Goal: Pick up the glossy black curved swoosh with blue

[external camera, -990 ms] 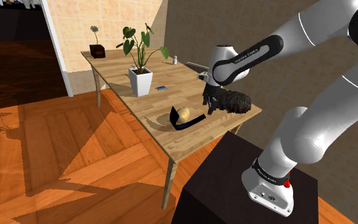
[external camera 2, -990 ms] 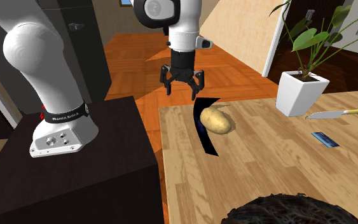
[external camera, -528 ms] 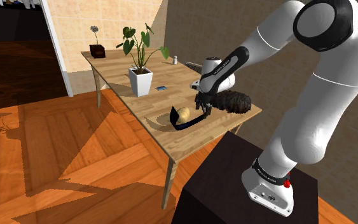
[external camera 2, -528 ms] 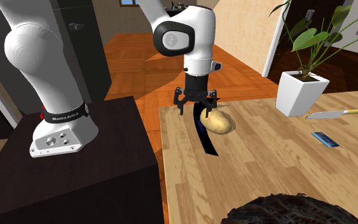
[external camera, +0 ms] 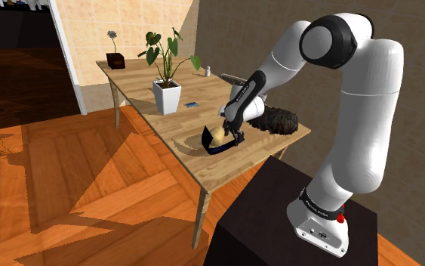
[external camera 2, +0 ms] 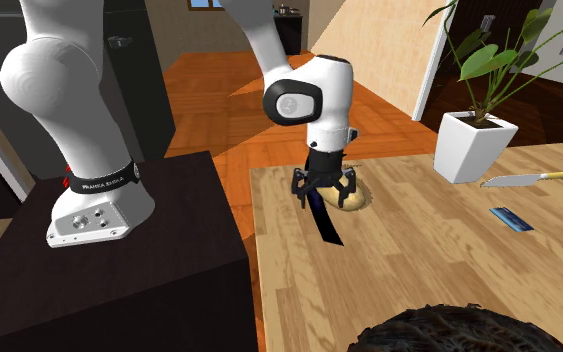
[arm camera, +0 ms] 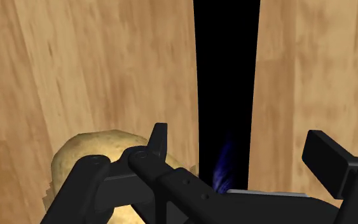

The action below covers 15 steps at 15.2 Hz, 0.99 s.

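By potato [arm camera: 85,145], jaws spread astride blk swoosh [arm camera: 227,76]; plant [external camera: 165,53] in wht pot [external camera: 167,97].

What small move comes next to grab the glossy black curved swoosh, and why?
Probably close now: the open black gripper straddles the glossy black curved swoosh low over the wooden table, and the tan potato sits just outside the gap.

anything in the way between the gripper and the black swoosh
Nothing visible lies between them. In the wrist view the gripper hangs right above the black swoosh, its open jaws on either side of it. The potato sits close beside the swoosh, by one finger, so that finger might brush it on the way down.
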Available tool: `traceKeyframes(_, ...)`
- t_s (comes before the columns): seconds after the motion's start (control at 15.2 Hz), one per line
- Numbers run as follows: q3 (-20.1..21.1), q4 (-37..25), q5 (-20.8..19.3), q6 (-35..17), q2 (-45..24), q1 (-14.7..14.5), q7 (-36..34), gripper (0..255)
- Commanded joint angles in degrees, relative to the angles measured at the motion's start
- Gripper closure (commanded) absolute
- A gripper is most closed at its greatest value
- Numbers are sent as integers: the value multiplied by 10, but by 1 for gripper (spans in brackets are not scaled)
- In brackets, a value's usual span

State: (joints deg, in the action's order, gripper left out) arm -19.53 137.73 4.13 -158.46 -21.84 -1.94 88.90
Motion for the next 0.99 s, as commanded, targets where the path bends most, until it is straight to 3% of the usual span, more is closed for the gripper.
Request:
traceKeyframes(0.0,10,-6,9,-14,-19,9,10,0)
traceKeyframes(0.4,29,-16,25,-42,-58,24,19,0)
traceKeyframes(0.46,28,-15,25,-41,-56,23,18,255)
traceKeyframes(0.92,25,-9,22,-39,-48,20,17,255)
